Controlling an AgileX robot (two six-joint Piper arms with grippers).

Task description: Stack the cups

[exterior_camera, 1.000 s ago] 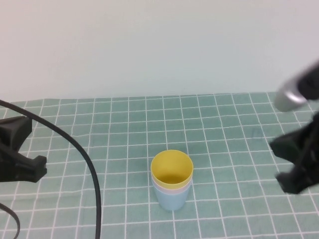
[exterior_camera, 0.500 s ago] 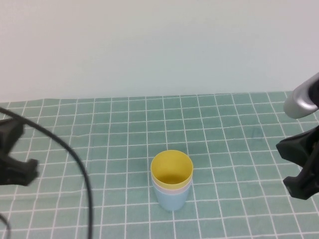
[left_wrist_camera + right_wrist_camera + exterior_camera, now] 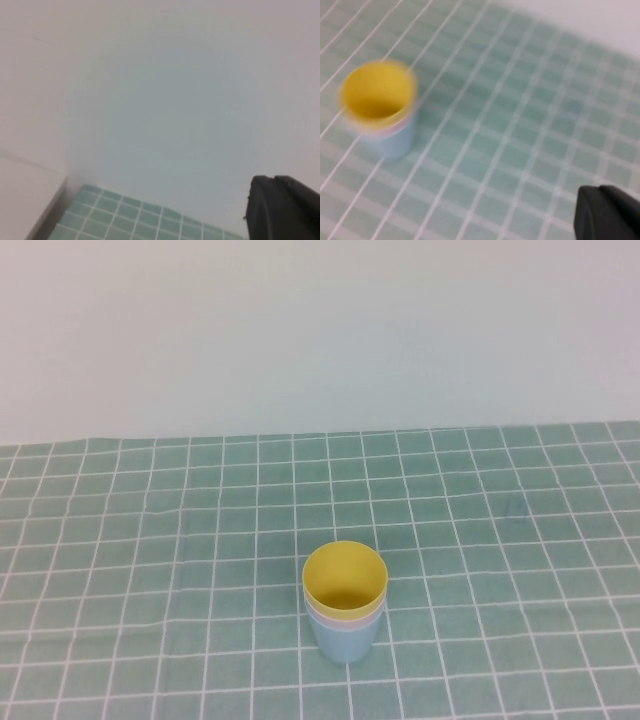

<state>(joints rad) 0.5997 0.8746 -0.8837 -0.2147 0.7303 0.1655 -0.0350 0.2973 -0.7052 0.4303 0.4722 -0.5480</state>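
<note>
1. The cups stand nested upright, yellow in pink in blue, at six o'clock on the counter.
2. Left hand: fingers together, holding nothing, facing the wall.
3. Right hand: fingers together, holding nothing, well apart from the cups.

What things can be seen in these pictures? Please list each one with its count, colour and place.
yellow cup: one, yellow, innermost and topmost of the stack, front centre of the table.
pink cup: one, pale pink, only its rim shows, nested between the other two.
blue cup: one, light blue, outermost, standing upright on the cloth.
tablecloth: one, green with a white grid, covering the table.
wall: one, white, behind the table.
left gripper: one, black, shut, away from the stack.
right gripper: one, black, shut, away from the stack.
</note>
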